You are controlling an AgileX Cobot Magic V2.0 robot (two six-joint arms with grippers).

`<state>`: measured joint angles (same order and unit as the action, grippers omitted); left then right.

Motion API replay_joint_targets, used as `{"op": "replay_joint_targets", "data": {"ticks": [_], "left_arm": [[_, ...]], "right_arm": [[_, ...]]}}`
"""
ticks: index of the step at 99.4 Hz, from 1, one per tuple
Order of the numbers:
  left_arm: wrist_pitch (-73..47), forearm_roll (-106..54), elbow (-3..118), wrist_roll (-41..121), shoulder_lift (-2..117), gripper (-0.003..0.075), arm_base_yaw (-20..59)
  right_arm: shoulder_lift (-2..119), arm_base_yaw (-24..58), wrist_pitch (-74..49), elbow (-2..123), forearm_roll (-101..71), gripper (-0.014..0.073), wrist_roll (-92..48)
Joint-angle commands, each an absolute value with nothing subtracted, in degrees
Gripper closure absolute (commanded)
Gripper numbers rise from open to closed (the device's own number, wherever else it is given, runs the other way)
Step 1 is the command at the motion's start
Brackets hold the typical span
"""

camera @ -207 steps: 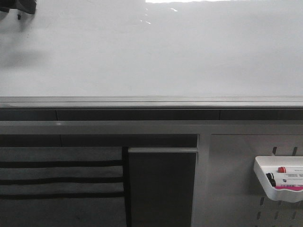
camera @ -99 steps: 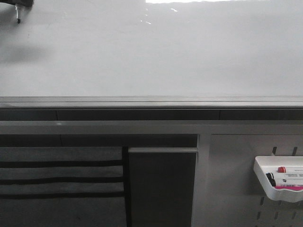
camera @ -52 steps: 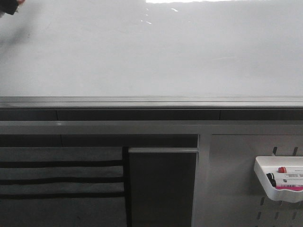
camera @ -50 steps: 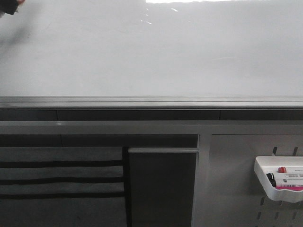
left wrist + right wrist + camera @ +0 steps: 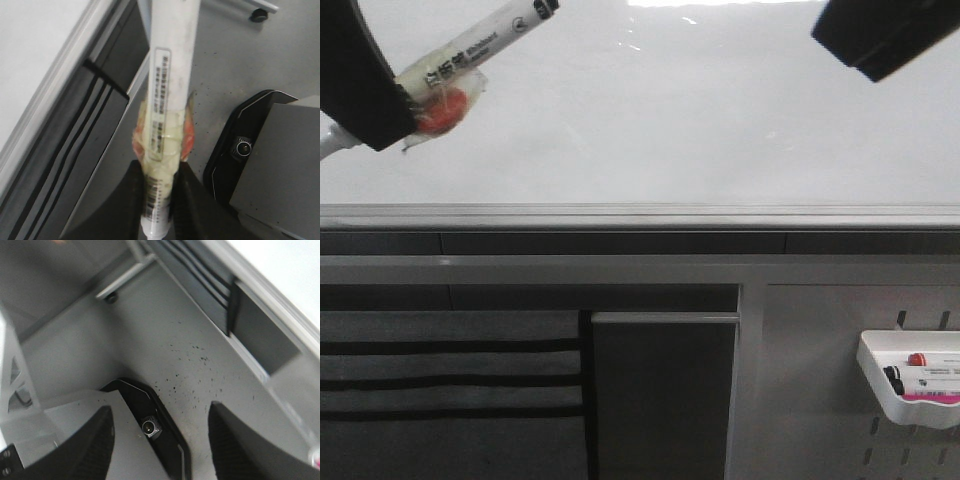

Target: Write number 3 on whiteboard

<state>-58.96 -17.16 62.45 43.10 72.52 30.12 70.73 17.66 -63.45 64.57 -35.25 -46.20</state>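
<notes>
The whiteboard [image 5: 650, 110] fills the upper part of the front view, glossy and white, with its grey metal edge rail [image 5: 640, 215] running along its lower border; no drawn numeral shows on the part of the board that is in view. Over the board's upper left corner the left gripper [image 5: 380, 95] reaches in as a dark curved shape, its fingers [image 5: 192, 210] pinched on a white marker [image 5: 470, 48] wrapped in clear tape with an orange-red patch near the grip. The marker slants up and away from the gripper across the board's surface, its dark tip toward the board's top edge; whether the tip touches the board cannot be told. In the left wrist view the marker [image 5: 167, 100] runs long and straight out from between the two dark fingers, printed label facing the camera. Over the board's upper right corner the right gripper [image 5: 880, 35] shows only as a dark block, well apart from the marker. In the right wrist view its two dark fingers [image 5: 100, 445] stand spread wide with nothing between them. Below the board's rail, toward the right, a white tray [image 5: 910, 390] hangs on a grey perforated panel [image 5: 820, 380] and holds a few markers.
</notes>
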Motion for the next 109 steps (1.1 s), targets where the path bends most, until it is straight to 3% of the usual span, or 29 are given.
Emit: {"op": "replay_joint_targets", "data": {"ticks": [1,18,38,109], "left_arm": [[-58.3,-22.4,64.7,48.5,70.8,0.0741,31.1],[-58.9,-22.7,64.7,50.2,70.8,0.0741,35.8],[-59.1,-22.7,65.8,50.3,70.8,0.0741,41.5],[-59.1,-23.1,69.7,50.7,70.8,0.0741,43.9]], "right_arm": [[71.3,20.4,-63.7,68.2,-39.4,0.0228,-54.8],[73.3,27.2,-63.4,71.6,-39.4,0.0228,-63.2],[74.4,33.1,-61.9,73.9,-39.8,0.0229,-63.4],[74.5,33.4,-61.6,74.0,-43.5,0.0229,-69.8]]}}
